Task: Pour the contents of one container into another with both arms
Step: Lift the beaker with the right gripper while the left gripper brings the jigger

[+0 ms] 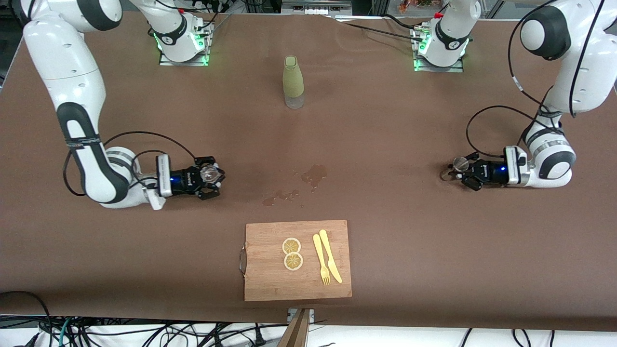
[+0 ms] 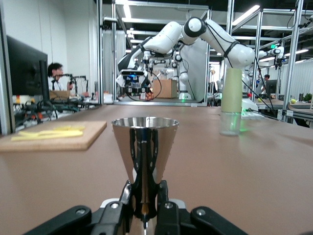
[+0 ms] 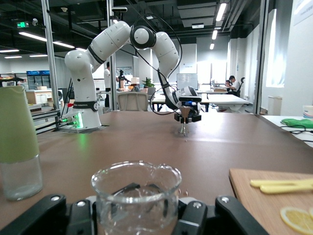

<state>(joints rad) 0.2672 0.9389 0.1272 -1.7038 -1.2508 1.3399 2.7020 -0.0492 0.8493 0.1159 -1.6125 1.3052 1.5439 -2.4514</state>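
My left gripper (image 1: 456, 169) is low over the table at the left arm's end and is shut on the narrow waist of a shiny metal cone-shaped jigger (image 1: 461, 163). In the left wrist view the jigger (image 2: 145, 139) stands upright between the fingers of that gripper (image 2: 145, 198). My right gripper (image 1: 212, 178) is low at the right arm's end, shut on a clear glass beaker (image 1: 210, 172) with a pour spout. In the right wrist view the beaker (image 3: 136, 188) fills the gap of the right gripper (image 3: 136, 213). I cannot tell what either container holds.
A bottle with a green sleeve (image 1: 293, 82) stands mid-table near the bases. A wooden cutting board (image 1: 270, 282) near the front edge carries two lemon slices (image 1: 292, 254), a yellow fork and a yellow knife. Wet spots (image 1: 313, 174) mark the cloth between the bottle and the board.
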